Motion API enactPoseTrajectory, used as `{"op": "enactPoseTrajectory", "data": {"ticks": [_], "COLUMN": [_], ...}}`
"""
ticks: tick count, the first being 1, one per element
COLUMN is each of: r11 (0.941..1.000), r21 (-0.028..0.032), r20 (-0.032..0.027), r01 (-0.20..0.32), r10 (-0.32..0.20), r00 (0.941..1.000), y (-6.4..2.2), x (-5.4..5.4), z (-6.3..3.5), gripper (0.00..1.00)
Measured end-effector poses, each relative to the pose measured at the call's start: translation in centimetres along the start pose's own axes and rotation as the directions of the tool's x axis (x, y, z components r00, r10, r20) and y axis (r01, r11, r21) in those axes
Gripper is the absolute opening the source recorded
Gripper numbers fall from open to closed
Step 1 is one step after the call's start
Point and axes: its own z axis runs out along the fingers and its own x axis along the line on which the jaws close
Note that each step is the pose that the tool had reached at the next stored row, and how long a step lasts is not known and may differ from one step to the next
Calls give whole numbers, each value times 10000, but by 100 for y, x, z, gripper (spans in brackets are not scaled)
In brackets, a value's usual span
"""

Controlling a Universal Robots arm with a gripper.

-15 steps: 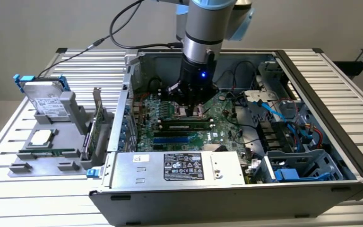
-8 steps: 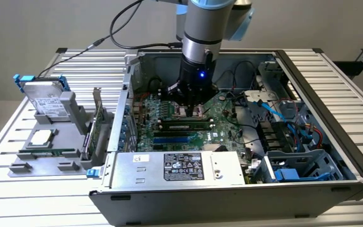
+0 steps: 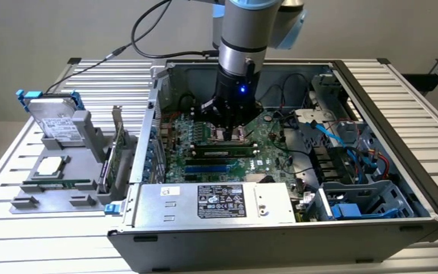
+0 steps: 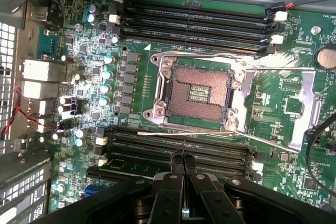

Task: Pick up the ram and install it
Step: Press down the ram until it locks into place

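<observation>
Green ram stick lies seated in a motherboard slot beside the empty CPU socket, inside the open PC case. Long axis runs across the exterior view, left to right. Gripper hangs directly above the stick, almost touching. Fingers pressed together, holding nothing, tips near the slot rows.

Two ram sticks, one gripper (closed)
</observation>
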Motion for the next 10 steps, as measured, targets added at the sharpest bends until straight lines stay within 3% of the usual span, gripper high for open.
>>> {"op": "enactPoseTrajectory", "data": {"ticks": [10], "r11": [9990], "r21": [137], "r20": [22], "r01": [-422], "r10": [421], "r00": [9991], "y": [-25], "x": [7], "z": [-8], "gripper": [10]}}
